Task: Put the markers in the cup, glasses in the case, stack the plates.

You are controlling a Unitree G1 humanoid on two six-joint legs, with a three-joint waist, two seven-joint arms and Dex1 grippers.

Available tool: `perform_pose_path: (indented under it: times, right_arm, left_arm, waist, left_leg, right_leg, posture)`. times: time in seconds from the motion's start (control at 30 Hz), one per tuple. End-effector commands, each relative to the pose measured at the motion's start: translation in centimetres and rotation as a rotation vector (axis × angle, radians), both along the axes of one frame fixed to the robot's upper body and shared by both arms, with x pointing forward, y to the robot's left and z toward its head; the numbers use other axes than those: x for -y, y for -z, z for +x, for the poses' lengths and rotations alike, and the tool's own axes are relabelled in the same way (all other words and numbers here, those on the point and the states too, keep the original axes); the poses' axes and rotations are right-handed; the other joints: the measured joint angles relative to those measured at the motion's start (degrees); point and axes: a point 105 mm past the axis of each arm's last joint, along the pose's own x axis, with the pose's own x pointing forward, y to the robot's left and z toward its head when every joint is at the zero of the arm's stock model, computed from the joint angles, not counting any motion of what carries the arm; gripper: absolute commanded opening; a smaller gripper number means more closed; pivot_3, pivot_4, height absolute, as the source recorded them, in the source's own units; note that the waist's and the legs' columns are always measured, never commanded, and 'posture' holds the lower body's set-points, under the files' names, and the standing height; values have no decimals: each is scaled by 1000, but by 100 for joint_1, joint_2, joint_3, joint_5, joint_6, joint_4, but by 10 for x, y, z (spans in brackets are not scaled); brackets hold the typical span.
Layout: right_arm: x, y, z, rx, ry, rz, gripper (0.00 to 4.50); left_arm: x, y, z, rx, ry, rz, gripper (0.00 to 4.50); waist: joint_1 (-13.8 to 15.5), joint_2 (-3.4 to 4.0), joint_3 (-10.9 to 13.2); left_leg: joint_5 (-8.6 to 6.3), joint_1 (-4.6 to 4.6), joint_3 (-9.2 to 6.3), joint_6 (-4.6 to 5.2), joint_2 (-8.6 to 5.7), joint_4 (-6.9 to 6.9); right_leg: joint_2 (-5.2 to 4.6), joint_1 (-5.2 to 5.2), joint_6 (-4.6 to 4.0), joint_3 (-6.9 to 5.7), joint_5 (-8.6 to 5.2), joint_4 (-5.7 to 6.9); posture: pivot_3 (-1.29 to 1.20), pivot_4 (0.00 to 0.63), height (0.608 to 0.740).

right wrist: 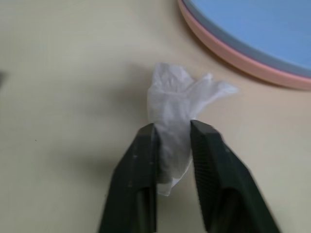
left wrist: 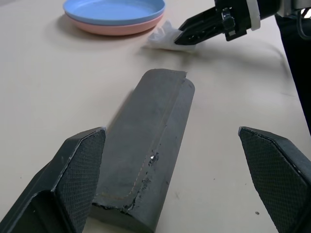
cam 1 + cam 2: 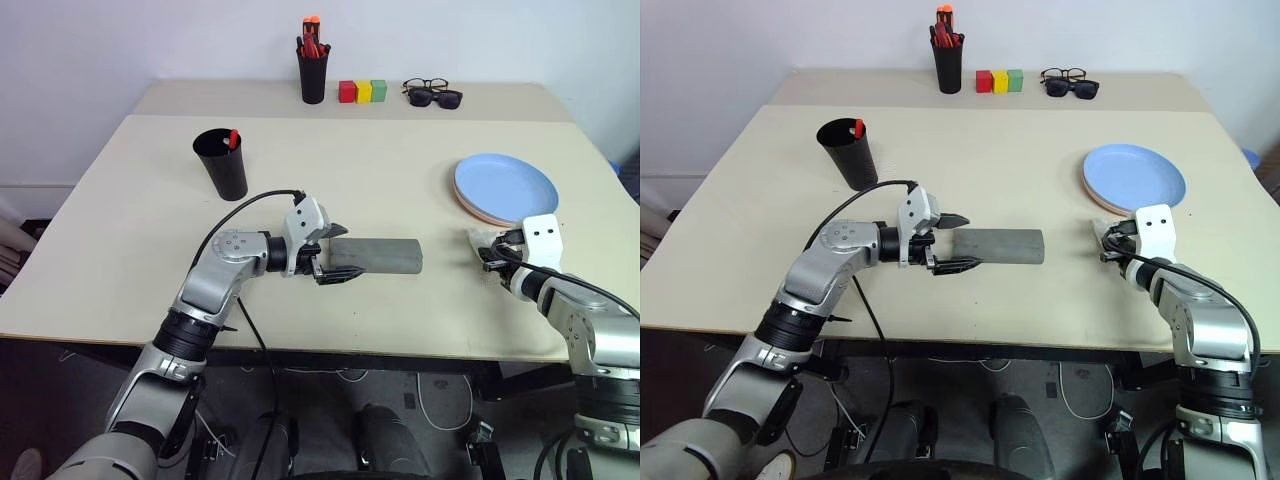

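Left fingers [image 2: 170, 189] apart astride shut case [image 3: 377, 256], right fingers [image 1: 172, 145] clamped on tissue [image 1: 177, 104], marker [image 3: 233, 139] in cup [image 3: 222, 165]

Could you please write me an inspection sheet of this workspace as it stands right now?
Surface: beige table, with a second slab butted on at the far side.
Job's things: light blue plate stacked on the pink plate; red-capped marker in the black cup; grey case closed, lying flat; clear-lensed glasses at the far edge.
Clutter: sunglasses, pen holder with red and orange pens, three coloured blocks, crumpled white tissue.
Grippers: left gripper open, straddling the case's end; right gripper pinching the tissue.
Cables: black cable looping along the left arm.
Surroundings: white wall behind.
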Motion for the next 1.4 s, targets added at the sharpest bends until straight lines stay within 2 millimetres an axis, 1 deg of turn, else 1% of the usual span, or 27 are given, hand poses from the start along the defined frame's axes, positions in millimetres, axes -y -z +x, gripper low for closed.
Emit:
perform_pose_path:
  times: [0.03,0.1,0.17,0.23,0.33,0.4,0.47,0.53,0.6,0.63,0.67,0.7,0.77,0.8,0.83,0.87,0.9,0.93,1.0,1.03,1.07,1.13,1.2,1.27,1.3,1.4]
  right_arm:
    - [-1,-58,9,202,2,-12,1097]
    - [1,-70,14,242,10,-18,1097]
    - [3,-88,25,305,1,-9,1097]
    - [10,-97,37,327,10,-29,1097]
    - [23,-95,57,315,22,-75,1097]
    - [30,-89,69,294,20,-98,1097]
    - [37,-80,81,260,21,-128,1607]
    - [42,-71,88,228,16,-162,2343]
    - [51,-69,91,223,50,-202,3313]
    - [54,-69,92,225,64,-220,3870]
    - [57,-73,93,241,78,-222,4390]
    - [58,-77,93,256,83,-216,4456]
    - [56,-91,94,316,63,-212,4456]
    - [50,-99,94,359,31,-192,4456]
    - [37,-111,91,446,-42,-177,4456]
    - [24,-122,84,519,-112,-154,4456]
    - [15,-128,77,566,-161,-140,4456]
    - [9,-130,69,582,-198,-111,4456]
    - [-10,-128,42,553,-332,-12,4456]
    - [-18,-125,28,531,-379,34,4456]
    - [-23,-124,19,512,-403,61,4456]
    - [-31,-101,-13,421,-465,48,4456]
    - [-30,-82,-39,346,-474,31,4456]
    - [-25,-70,-59,296,-458,18,4456]
    - [-23,-67,-65,282,-455,14,4456]
    - [-18,-47,-99,221,-415,-27,4456]
  left_arm:
    - [-1,-11,-1,31,-4,-31,4500]
    - [-1,-11,-1,31,-5,-33,4500]
    - [-1,-11,-1,30,-13,-37,4500]
    - [-2,-11,-1,30,-24,-38,4500]
    - [-4,-11,-1,32,-45,-42,4500]
    - [-6,-12,-1,33,-58,-44,4500]
    - [-9,-12,0,30,-81,-46,4500]
    - [-12,-11,-1,27,-99,-49,4500]
    - [-15,-10,-1,21,-120,-53,4500]
    - [-16,-9,-1,21,-129,-49,4500]
    - [-18,-8,-1,24,-146,-48,4500]
    - [-21,-7,0,29,-165,-51,4500]
    - [-30,-12,9,102,-260,-88,4500]
    - [-36,-17,12,137,-308,-140,4500]
    - [-51,-22,17,191,-400,-192,4500]
    - [-63,-24,16,213,-449,-235,4500]
    - [-72,-25,16,228,-480,-261,4500]
    - [-82,-27,13,292,-510,-261,4500]
    - [-100,-15,7,234,-488,-266,4500]
    - [-109,-12,5,200,-483,-287,4500]
    - [-113,-10,4,175,-478,-306,4500]
    - [-130,-4,4,181,-497,-270,4500]
    - [-142,-2,1,178,-503,-261,4500]
    - [-147,-1,-4,172,-476,-246,4500]
    - [-147,0,-6,171,-464,-239,4500]
    - [-163,1,-15,162,-465,-219,4500]
  waist:
    - [-15,0,0]
    - [-18,0,0]
    - [-16,0,0]
    - [-15,0,0]
    - [2,0,0]
    - [-11,-1,1]
    - [-28,-1,1]
    - [-36,1,2]
    - [-41,1,2]
    - [-42,1,2]
    - [-43,1,2]
    - [-41,1,2]
    - [-37,1,2]
    - [-33,1,2]
    - [-30,1,2]
    - [-32,1,2]
    - [-38,1,2]
    - [-41,1,2]
    - [-4,2,2]
    - [22,2,2]
    - [48,3,2]
    - [113,2,2]
    - [166,2,2]
    - [157,2,2]
    - [155,3,2]
    - [144,4,2]
  left_leg:
    - [0,0,1,0,0,0]
    - [0,0,1,0,0,0]
    - [0,0,-1,0,1,-1]
    - [0,0,1,0,0,-1]
    - [0,0,2,0,-1,-1]
    - [0,0,2,0,-1,-2]
    - [1,0,5,-1,0,-4]
    - [4,0,9,-8,0,-7]
    - [14,0,9,-25,2,-10]
    - [15,0,10,-27,2,-11]
    - [16,-1,10,-28,2,-11]
    - [16,-2,10,-28,2,-11]
    - [16,-2,11,-29,2,-11]
    - [16,-2,11,-29,2,-10]
    - [16,-3,10,-29,2,-10]
    - [16,-3,9,-29,3,-11]
    - [16,-3,10,-29,5,-10]
    - [16,-3,8,-29,10,-12]
    - [16,-4,5,-30,12,-18]
    - [16,-4,1,-30,14,-19]
    - [16,-6,0,-29,13,-19]
    - [9,-14,-3,-17,6,-11]
    - [-8,-10,-7,13,4,-5]
    - [-14,-3,-9,23,1,-2]
    - [-15,2,-9,25,1,-2]
    - [-19,24,-7,30,-1,-3]
  right_leg:
    - [0,0,0,1,0,0]
    - [0,0,0,0,0,0]
    - [1,0,0,-2,0,0]
    - [0,0,0,-1,0,-1]
    - [0,1,0,-2,0,-5]
    - [0,2,0,-2,0,-10]
    - [-1,3,0,-2,0,-13]
    - [-1,2,0,-2,0,-14]
    - [0,0,0,-1,0,-17]
    - [-1,0,0,0,0,-18]
    - [-1,0,0,1,0,-18]
    - [-1,0,0,2,0,-19]
    - [-2,0,0,2,0,-21]
    - [-3,0,0,2,0,-21]
    - [-3,0,1,2,0,-22]
    - [-3,1,1,1,1,-24]
    - [-3,0,1,1,1,-25]
    - [-1,0,2,0,1,-28]
    - [0,-2,2,-4,1,-28]
    - [0,-1,2,-8,1,-27]
    - [-1,-1,2,-9,1,-28]
    - [-14,3,2,-14,1,-32]
    - [-16,20,12,-16,7,-51]
    - [-19,38,21,-17,12,-66]
    - [-19,46,25,-16,14,-71]
    - [-21,67,28,-15,16,-79]
  posture:
    - [0,150,740]
    - [0,150,740]
    - [0,150,740]
    - [0,150,740]
    - [0,150,740]
    - [0,150,740]
    - [0,150,740]
    - [0,150,740]
    - [0,150,740]
    - [0,150,740]
    - [0,150,740]
    - [0,150,740]
    - [0,150,740]
    - [0,150,740]
    - [0,150,740]
    - [0,150,740]
    - [0,150,740]
    - [0,150,740]
    - [0,150,740]
    - [0,150,740]
    - [0,150,740]
    - [0,150,740]
    - [0,150,740]
    - [0,150,740]
    - [0,150,740]
    - [0,150,740]
